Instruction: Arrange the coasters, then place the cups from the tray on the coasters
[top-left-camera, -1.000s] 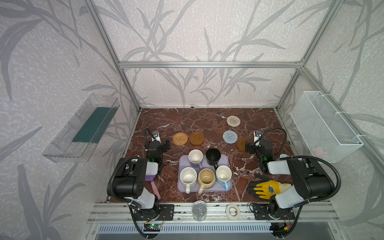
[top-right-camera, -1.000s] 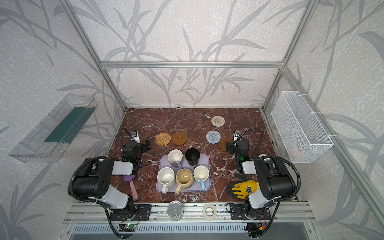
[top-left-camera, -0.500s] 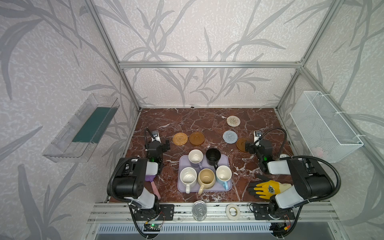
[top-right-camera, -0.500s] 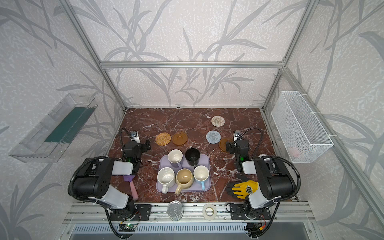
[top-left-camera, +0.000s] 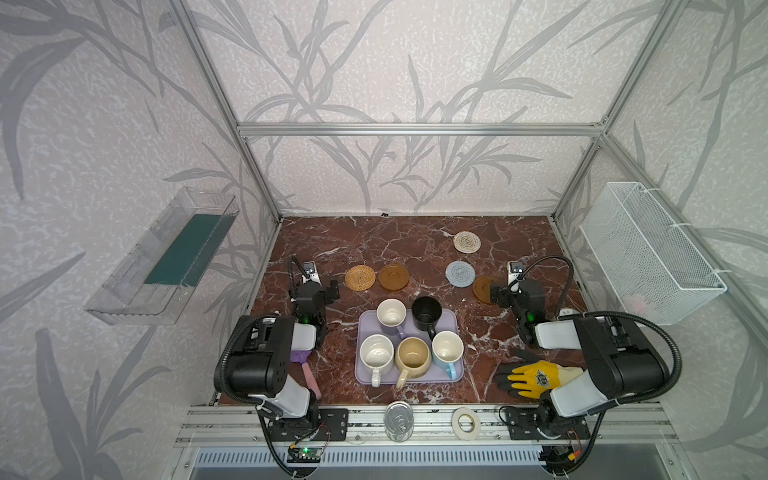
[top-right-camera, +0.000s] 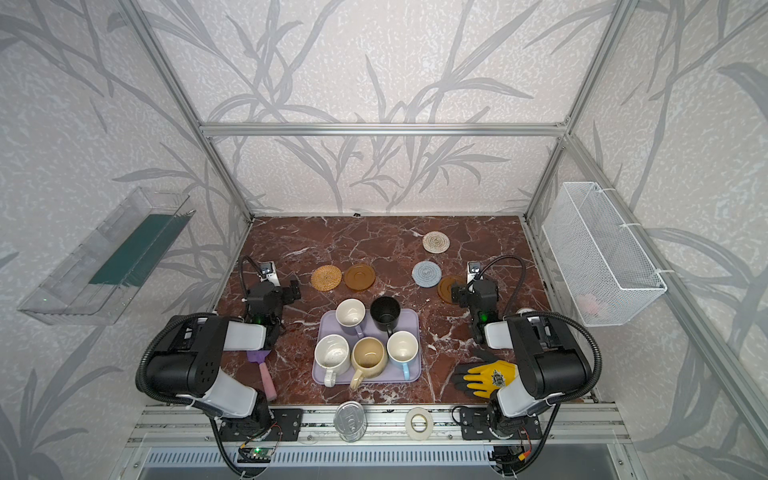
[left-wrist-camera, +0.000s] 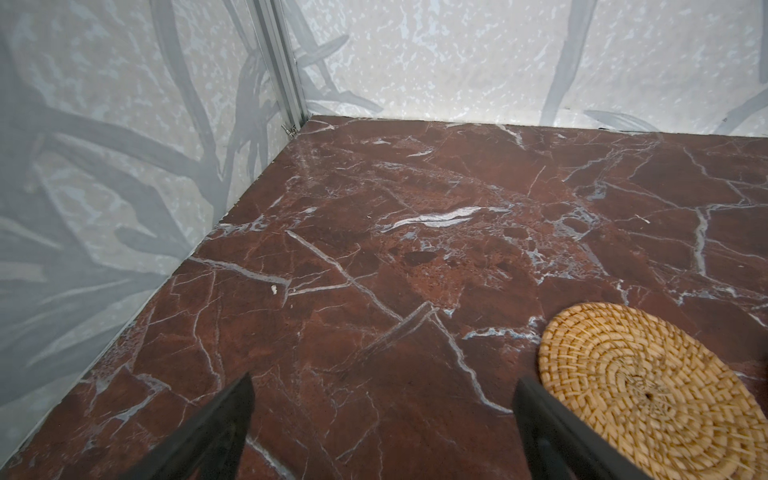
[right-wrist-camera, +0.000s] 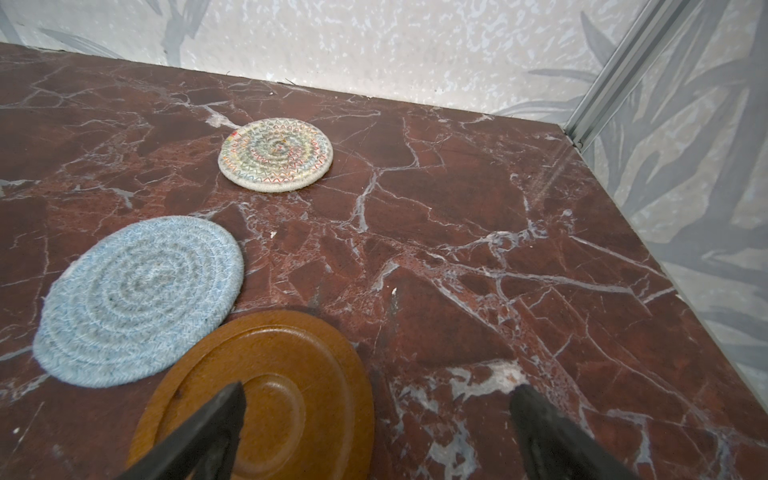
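In both top views five cups stand on the lavender tray (top-left-camera: 449, 319): lavender (top-left-camera: 391, 312), black (top-left-camera: 426, 311), speckled white (top-left-camera: 376, 352), beige (top-left-camera: 412, 354) and light blue (top-left-camera: 447, 348). Behind the tray lie the coasters: rattan (top-left-camera: 360, 277), brown wooden (top-left-camera: 393, 276), grey-blue (top-left-camera: 460, 273), a second brown wooden one (top-left-camera: 481, 286) and cream braided (top-left-camera: 466, 242). My left gripper (top-left-camera: 314, 289) (left-wrist-camera: 384, 380) hangs open and empty, the rattan coaster (left-wrist-camera: 648, 390) just outside one finger. My right gripper (top-left-camera: 517, 291) (right-wrist-camera: 379, 387) is open, one fingertip over the brown coaster (right-wrist-camera: 291, 374).
A yellow-black glove (top-left-camera: 536, 376) lies at the front right by the right arm's base. A purple-pink tool (top-left-camera: 305, 368) lies at the front left. A silver can (top-left-camera: 399, 419) and tape roll (top-left-camera: 466, 423) sit on the front rail. A wire basket (top-left-camera: 648, 249) hangs on the right wall.
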